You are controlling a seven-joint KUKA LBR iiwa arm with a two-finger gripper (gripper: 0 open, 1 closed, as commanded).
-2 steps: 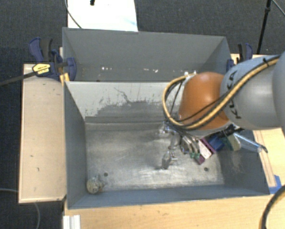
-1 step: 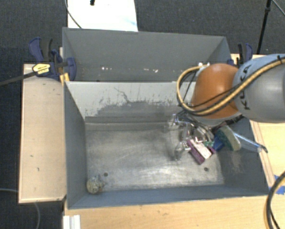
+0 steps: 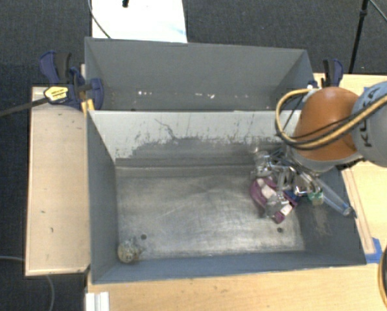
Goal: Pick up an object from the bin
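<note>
hanging over a lumpy purple-and-white thing [image 3: 266, 195] on the bin's [image 3: 187, 216] right, the pincer [image 3: 276, 181] hides whether it's wide or narrow.

You cannot make out where the gripper [image 3: 276, 181] ends and the small heap [image 3: 290, 196] beneath it begins: its metal parts merge with a purple and white thing [image 3: 266, 194], a green bit [image 3: 317, 199] and a bluish stick [image 3: 336, 203], and whether any of them is gripped cannot be read. The orange cover [image 3: 326, 129] hides the wrist and the far right corner of the bin [image 3: 180, 76] from you, and the arm [image 3: 381, 118] is cut off by the right edge. The roundish lump [image 3: 129, 252] in the near left corner is too small for you to name.
</note>
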